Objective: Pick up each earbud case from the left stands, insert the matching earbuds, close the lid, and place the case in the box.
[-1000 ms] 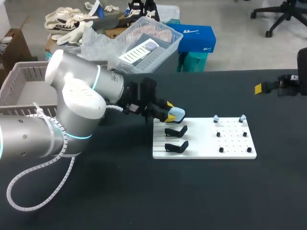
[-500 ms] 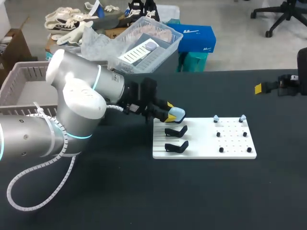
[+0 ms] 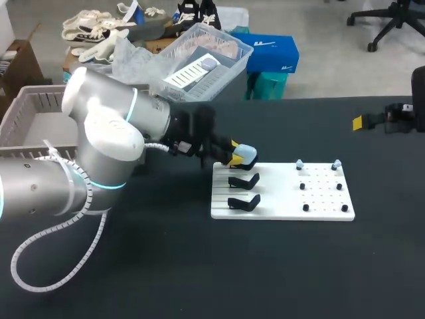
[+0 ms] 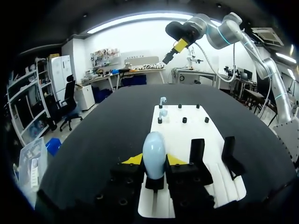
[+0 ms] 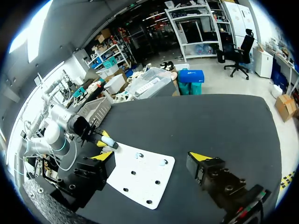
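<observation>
1. Earbud case (image 3: pixel 245 157), pale blue, is clamped in the left gripper (image 3: pixel 238 158) at the far left corner of the white board (image 3: pixel 285 209).
2. Left wrist view: this gripper presses it from both sides, just beside the board's black stands (image 4: pixel 197 153).
3. Right wrist view: the right gripper (image 5: pixel 150 161) is spread wide apart, facing the board.

Flat on the bench (image 3: pixel 199 279), a board (image 3: pixel 279 199). At the board's rear left corner, the earbud case (image 3: pixel 246 155), clamped from two sides in the left end effector (image 3: pixel 237 159); along the board's left side just in front of the case, a rear stand (image 3: pixel 244 181) and then a front stand (image 3: pixel 244 203); on the board's rear edge toward the right, a left earbud (image 3: pixel 299 164) and a right earbud (image 3: pixel 336 163). Well left of the board, a basket (image 3: pixel 30 106); well right of and behind the board, the right end effector (image 5: pixel 152 156), fingers wide apart.
</observation>
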Action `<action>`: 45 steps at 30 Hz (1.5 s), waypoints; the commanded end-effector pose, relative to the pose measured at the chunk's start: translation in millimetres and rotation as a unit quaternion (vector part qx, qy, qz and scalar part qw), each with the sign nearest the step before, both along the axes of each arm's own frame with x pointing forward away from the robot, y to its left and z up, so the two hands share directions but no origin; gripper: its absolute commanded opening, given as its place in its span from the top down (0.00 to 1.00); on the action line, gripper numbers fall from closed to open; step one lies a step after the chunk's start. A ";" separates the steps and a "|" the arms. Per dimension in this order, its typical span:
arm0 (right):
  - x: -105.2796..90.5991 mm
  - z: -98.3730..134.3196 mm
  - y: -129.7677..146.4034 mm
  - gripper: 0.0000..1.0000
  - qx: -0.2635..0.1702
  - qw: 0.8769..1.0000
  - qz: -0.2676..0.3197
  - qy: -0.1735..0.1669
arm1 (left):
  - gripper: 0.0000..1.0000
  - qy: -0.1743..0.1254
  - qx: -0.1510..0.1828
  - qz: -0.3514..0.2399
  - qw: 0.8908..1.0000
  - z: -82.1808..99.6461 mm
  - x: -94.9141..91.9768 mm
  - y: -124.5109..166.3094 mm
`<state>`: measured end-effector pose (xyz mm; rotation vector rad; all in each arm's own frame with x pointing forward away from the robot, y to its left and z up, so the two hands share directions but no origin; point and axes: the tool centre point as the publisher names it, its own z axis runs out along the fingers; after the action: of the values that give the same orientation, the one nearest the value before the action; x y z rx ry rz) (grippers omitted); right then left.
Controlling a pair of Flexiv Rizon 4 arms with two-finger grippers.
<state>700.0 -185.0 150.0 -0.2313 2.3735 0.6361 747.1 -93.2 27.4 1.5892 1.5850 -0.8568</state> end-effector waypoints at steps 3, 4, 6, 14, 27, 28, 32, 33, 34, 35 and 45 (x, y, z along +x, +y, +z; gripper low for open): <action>0.0 0.0 0.0 0.00 0.000 1.000 0.000 0.000 | 1.00 0.013 -0.034 -0.004 0.999 30.6 -6.6 13.6; 0.0 0.0 0.0 0.00 0.000 1.000 0.000 0.000 | 1.00 0.015 -0.043 -0.004 0.999 35.5 -7.8 14.8; 0.0 0.0 0.0 0.00 0.000 1.000 0.000 0.000 | 1.00 0.022 -0.057 -0.004 0.998 46.0 -11.1 17.4; 0.0 0.0 0.0 0.00 0.000 1.000 0.000 0.000 | 1.00 0.044 -0.098 -0.020 0.994 81.4 -35.5 24.5; 0.0 0.0 0.0 0.00 0.000 1.000 0.000 0.000 | 1.00 0.071 -0.159 -0.018 0.985 111.4 -79.5 15.1; 0.0 0.0 0.0 0.00 0.000 1.000 0.000 0.000 | 1.00 0.072 -0.165 -0.016 0.984 113.2 -82.6 14.3; 0.0 0.0 0.0 0.00 0.000 1.000 0.000 0.000 | 1.00 0.073 -0.178 -0.018 0.981 116.7 -94.7 11.4; 0.0 0.0 0.0 0.00 0.000 1.000 0.000 0.000 | 1.00 0.072 -0.182 -0.020 0.980 116.7 -97.6 10.3; 0.0 0.0 0.0 0.00 0.000 1.000 0.000 0.000 | 1.00 0.071 -0.183 -0.021 0.980 116.3 -99.7 9.4; 0.0 0.0 0.0 0.00 0.000 1.000 0.000 0.000 | 1.00 0.072 -0.184 -0.023 0.980 115.8 -102.8 8.1; 0.0 0.0 0.0 0.00 0.000 1.000 0.000 0.000 | 1.00 0.054 -0.200 -0.049 0.977 109.6 -127.5 -3.1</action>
<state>700.0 -185.1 150.0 -0.2313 2.3735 0.6361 625.2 -94.9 140.9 1.3820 1.3156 -1.2659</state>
